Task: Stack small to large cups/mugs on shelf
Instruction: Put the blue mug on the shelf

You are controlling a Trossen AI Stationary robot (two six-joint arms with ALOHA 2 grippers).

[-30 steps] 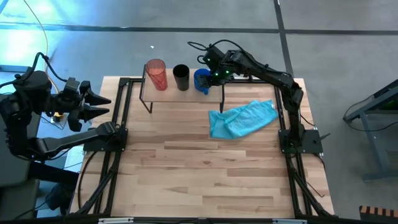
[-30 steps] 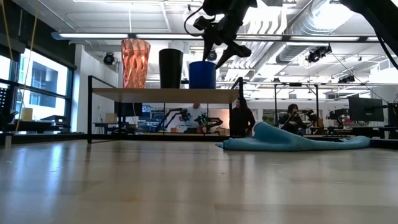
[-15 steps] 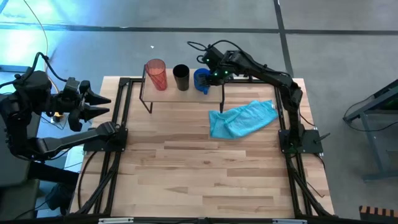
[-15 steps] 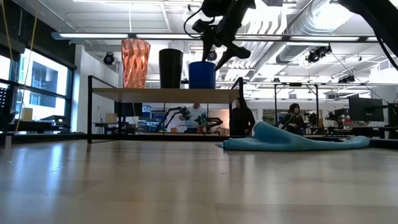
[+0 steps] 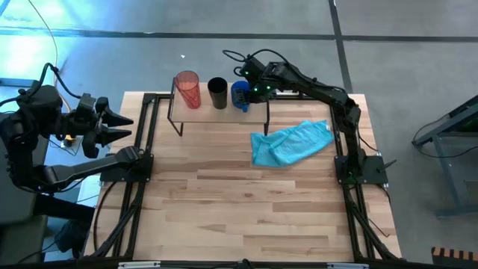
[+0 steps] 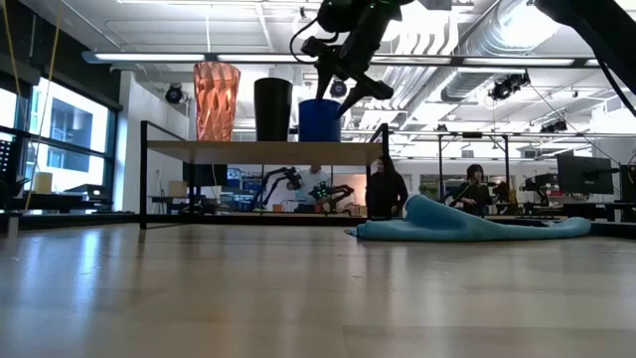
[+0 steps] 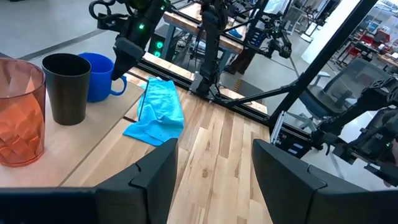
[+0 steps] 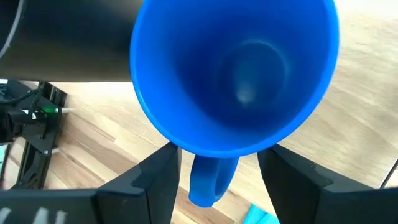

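The light wood shelf (image 5: 224,113) stands near the table's far edge. On it, in a row from left to right, stand the orange-red tumbler (image 5: 187,90), the black cup (image 5: 217,93) and the blue mug (image 5: 240,96), each upright on its base. My right gripper (image 6: 343,75) is open, just above and to the right of the mug. In the right wrist view its fingers stand either side of the mug's handle (image 8: 212,180). My left gripper (image 5: 125,127) is open, off the table's left edge. My right gripper comes at the blue mug from above, slanting down from the right. One finger (image 7: 123,57) shows next to the rim by the handle (image 7: 118,84). I cannot tell whether it touches the mug, which stands upright on the shelf.
A crumpled light-blue cloth (image 5: 291,142) lies on the table's right half, near the shelf's right legs. Black frame rails run along the table's left and right edges. People sit in the room beyond the table in the low view.
My right gripper has moved a little toward the table's left, closer to the black cup, keeping above the blue mug with its fingers apart.
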